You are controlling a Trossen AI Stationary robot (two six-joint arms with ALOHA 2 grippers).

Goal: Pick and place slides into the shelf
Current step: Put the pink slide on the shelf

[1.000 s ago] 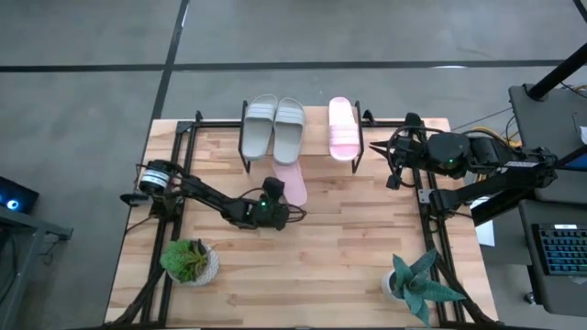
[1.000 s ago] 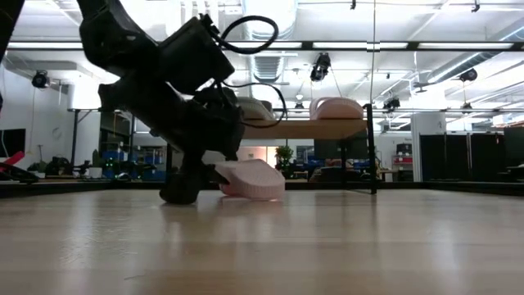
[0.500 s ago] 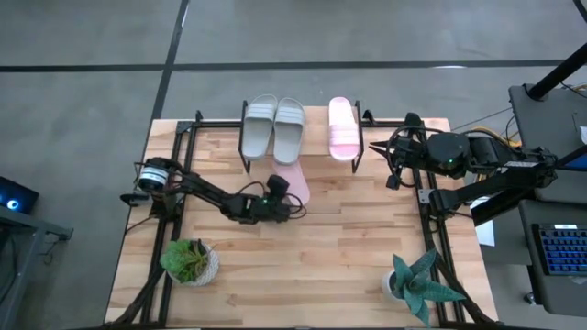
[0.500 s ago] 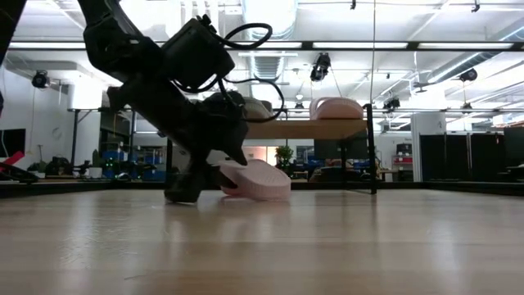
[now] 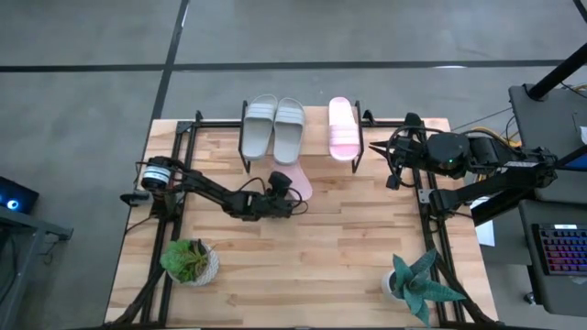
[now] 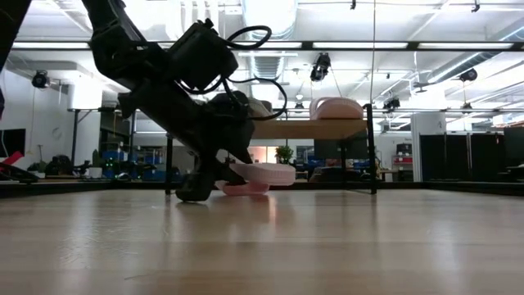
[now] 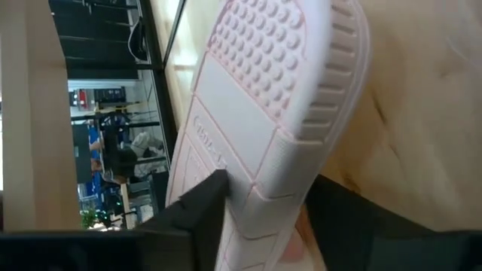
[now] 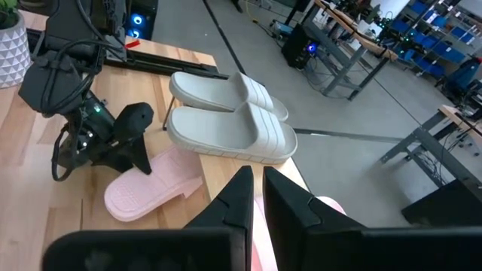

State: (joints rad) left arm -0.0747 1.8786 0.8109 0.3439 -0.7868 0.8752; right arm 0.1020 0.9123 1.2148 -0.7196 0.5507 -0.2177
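While two grey slides [image 5: 274,126] and one pink slide [image 5: 342,127] sit on the shelf [image 5: 317,156] at upper centre of the high view, a second pink slide [image 5: 295,179] lies sole-up on the table [image 5: 348,238] just below it. Centre-frame, the left gripper [image 5: 286,194] has its fingers [image 7: 197,202] closing on that slide's heel, tilting it. At right, beside the shelf, the right gripper [image 5: 393,156] waits with fingers [image 8: 241,197] nearly together, holding nothing.
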